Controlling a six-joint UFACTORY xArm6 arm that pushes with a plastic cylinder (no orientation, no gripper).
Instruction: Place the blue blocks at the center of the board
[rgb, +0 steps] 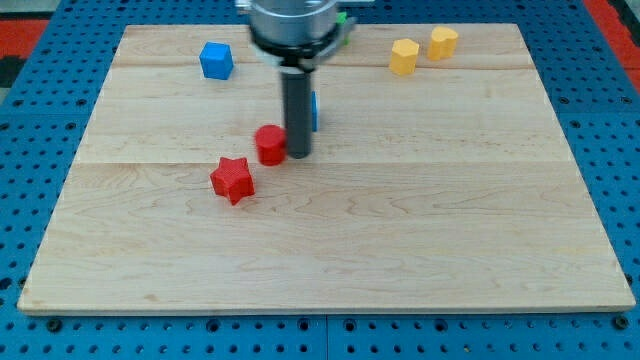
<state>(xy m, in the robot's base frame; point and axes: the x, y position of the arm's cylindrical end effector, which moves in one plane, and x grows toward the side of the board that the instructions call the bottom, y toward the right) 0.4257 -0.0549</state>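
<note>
**A:** Start with the wooden board (330, 240). You see it fills most of the view, pale and smooth, so anything on it should slide freely.

**B:** And the rod?

**A:** Your rod comes down from the view's top, and my tip (299, 157) rests near the board's middle. It has nothing to open or close and holds nothing; it only pushes. It sits just beside the red cylinder (270, 145), on that block's right, possibly touching it.

**B:** Where are the blue blocks?

**A:** The blue cube (216, 61) stands near the view's top left, well apart from the tip. A second blue block (314, 110) shows only as a thin sliver behind the rod, already close to the centre; you cannot make out its shape.

**B:** How will they handle?

**A:** I'd judge them light, rigid and quick to skid or spin. Push the cube on its far face, squarely through its middle, so it travels straight toward the centre and doesn't turn.

**B:** Anything else about?

**A:** The red star (232, 180) lies below and left of the cylinder. Two yellow blocks (404, 56) (443, 42) sit at the view's top right, clear of your path.
</note>
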